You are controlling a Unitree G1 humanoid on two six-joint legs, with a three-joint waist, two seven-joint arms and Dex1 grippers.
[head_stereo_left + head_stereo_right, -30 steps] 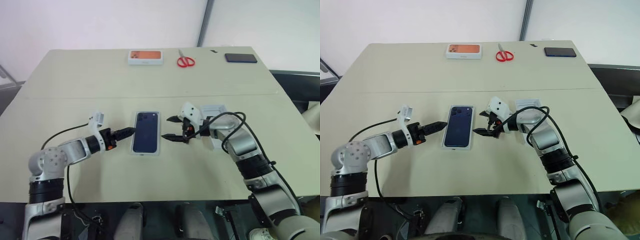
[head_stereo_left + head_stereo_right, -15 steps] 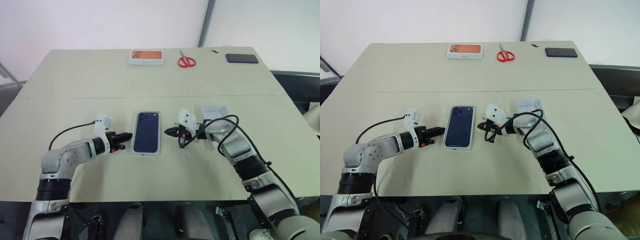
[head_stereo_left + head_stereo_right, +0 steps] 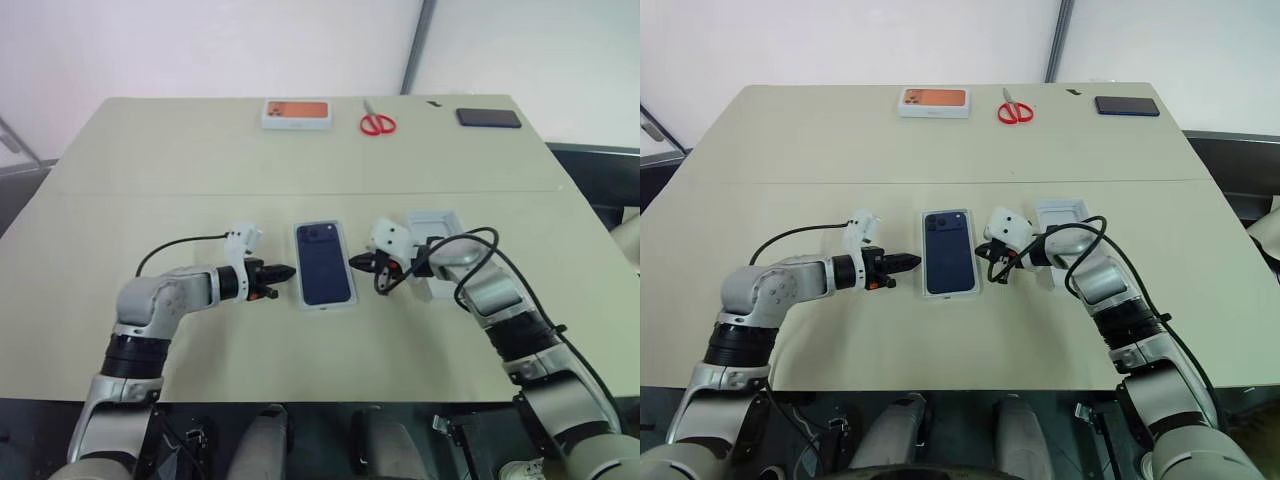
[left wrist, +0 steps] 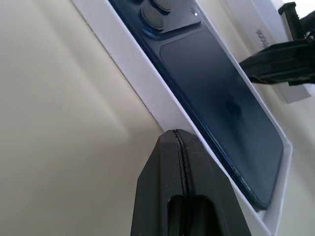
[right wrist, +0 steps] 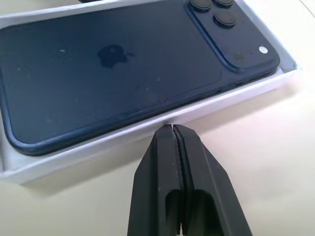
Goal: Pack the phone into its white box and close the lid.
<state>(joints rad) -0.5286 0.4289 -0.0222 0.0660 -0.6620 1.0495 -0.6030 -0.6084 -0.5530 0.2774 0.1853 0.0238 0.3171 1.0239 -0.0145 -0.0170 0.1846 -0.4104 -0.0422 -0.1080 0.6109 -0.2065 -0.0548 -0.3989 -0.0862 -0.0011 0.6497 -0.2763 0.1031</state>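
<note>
Both grippers' jaws together, flanking shallow white cardboard tray (image 3: 350, 301); slim dark blue smartphone (image 3: 323, 274) inside; left gripper (image 3: 290, 270), right gripper (image 3: 351, 261).

The phone (image 3: 325, 275) lay in the white box (image 3: 344, 301) near the middle of the table (image 3: 150, 170). The left gripper (image 3: 287, 270) stood just to its left, the right gripper (image 3: 354, 262) just to its right. The lid (image 3: 437, 222) lay right of the right gripper. Along the far edge sat a box with a picture (image 3: 296, 113), scissors (image 3: 377, 121) and a black phone (image 3: 488, 117), left to right.
</note>
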